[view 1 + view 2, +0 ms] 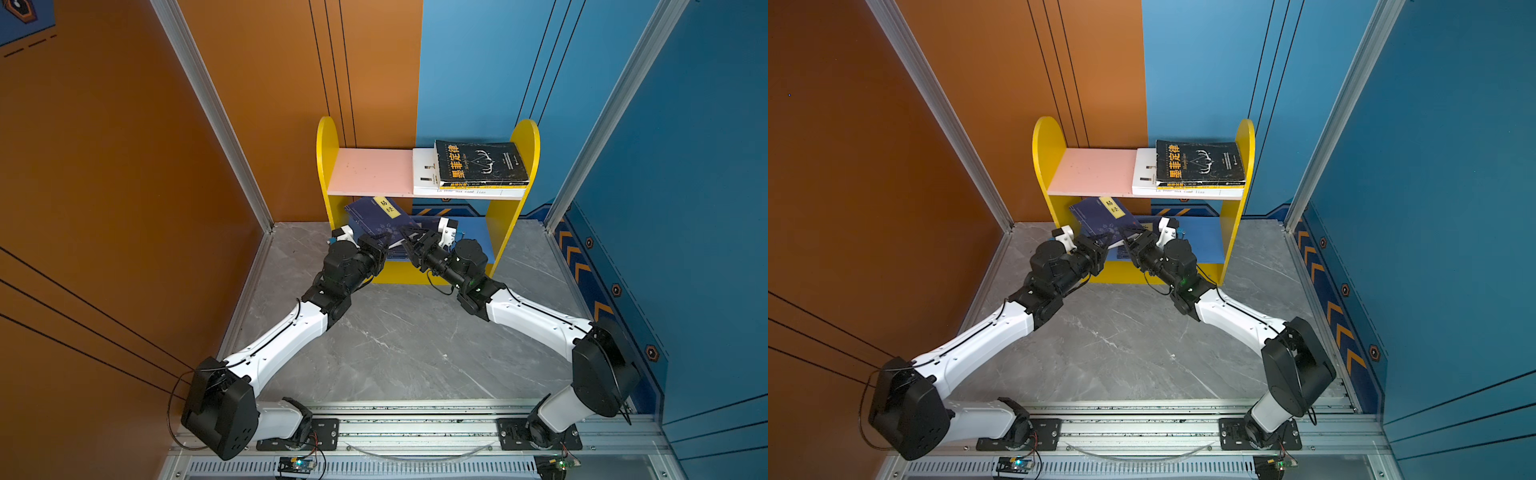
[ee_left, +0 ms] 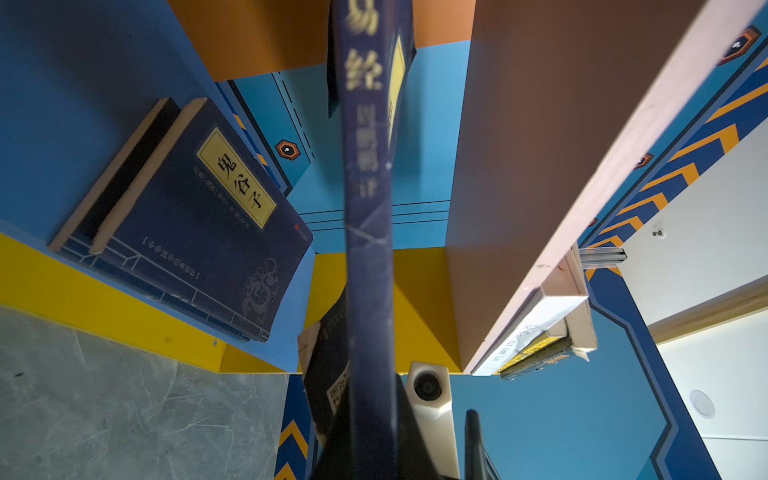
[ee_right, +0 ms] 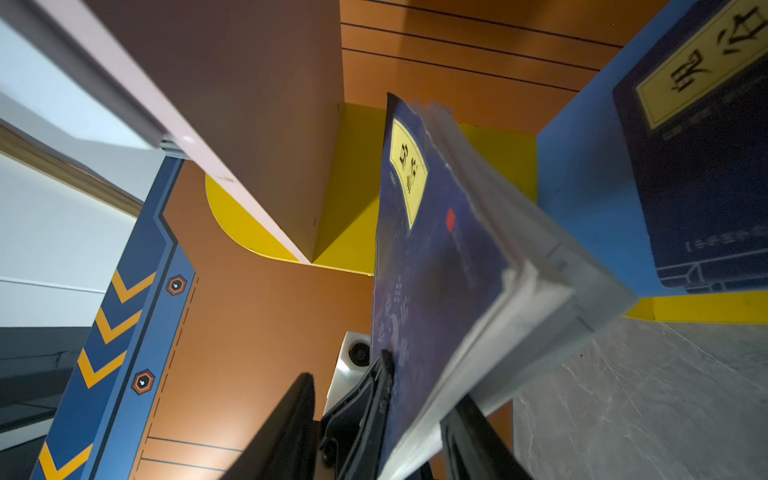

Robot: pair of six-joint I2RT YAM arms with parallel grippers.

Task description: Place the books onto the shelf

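The left gripper (image 1: 381, 245) was clamped tight on the near corner of a thin navy book (image 1: 376, 214). It held the book tilted in the air just in front of the shelf (image 1: 326, 141), with the far end close under the front edge of the pink upper board (image 1: 370, 170). The right gripper (image 1: 409, 240), reaching in from the right, had its jaws apart on either side of the same book's near edge. The right wrist view showed a gap between one finger (image 3: 291, 415) and the cover, so it had no grip yet.

Behind the grippers, two more navy books (image 2: 187, 216) lay stacked flat near the middle of the blue lower board (image 1: 1204, 241). At the right end of the pink board the white book (image 1: 424, 170) lay flat with the black book (image 1: 482, 162) on top. A yellow-edged book (image 2: 528, 352) seemed to be sandwiched between them. No book showed on the grey tabletop (image 1: 395, 353).

By that count five of the six were shelved. Only the held book remained, to be laid on a board and let go.
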